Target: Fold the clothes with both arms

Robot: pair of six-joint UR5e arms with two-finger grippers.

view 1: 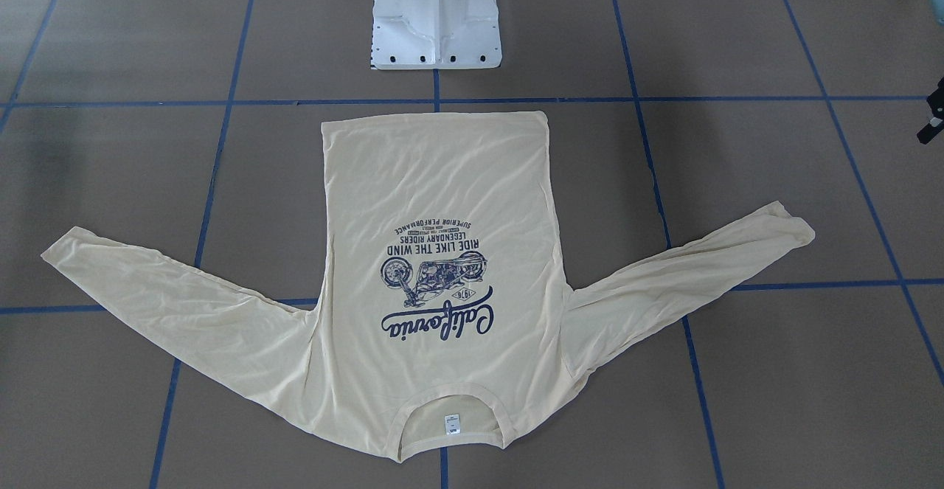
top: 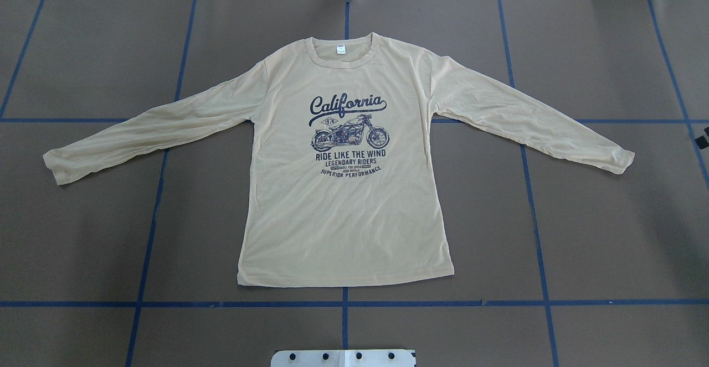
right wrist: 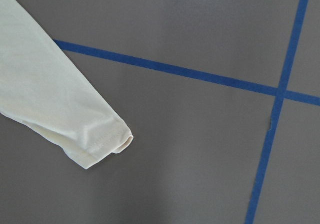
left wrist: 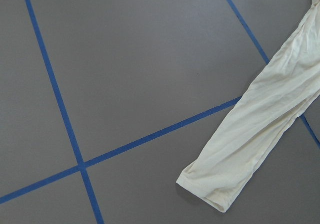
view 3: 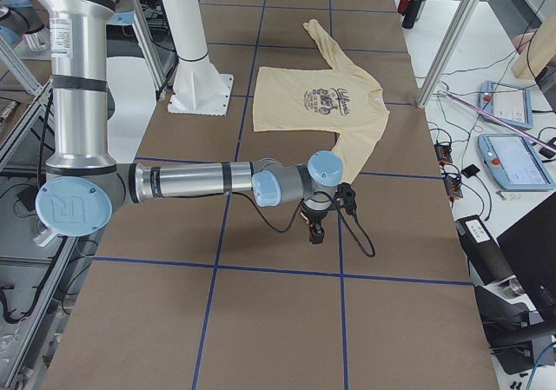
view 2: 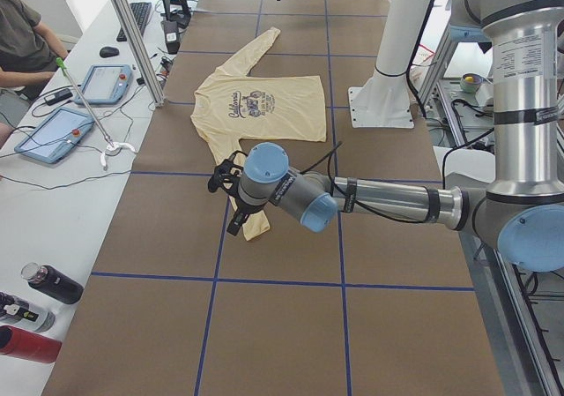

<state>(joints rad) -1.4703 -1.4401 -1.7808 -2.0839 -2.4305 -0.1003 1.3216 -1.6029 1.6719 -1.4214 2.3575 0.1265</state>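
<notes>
Pale cream-yellow long-sleeved thin shirt lies flat, print up, at the centre of the brown taped table, presumably exposing both cuffs to the black left gripper and right gripper poised nearby; their jaws are wide open.

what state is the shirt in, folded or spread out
Spread flat, not folded: the shirt lies print side up, its sleeves stretched out to both sides, no fold anywhere.
</notes>
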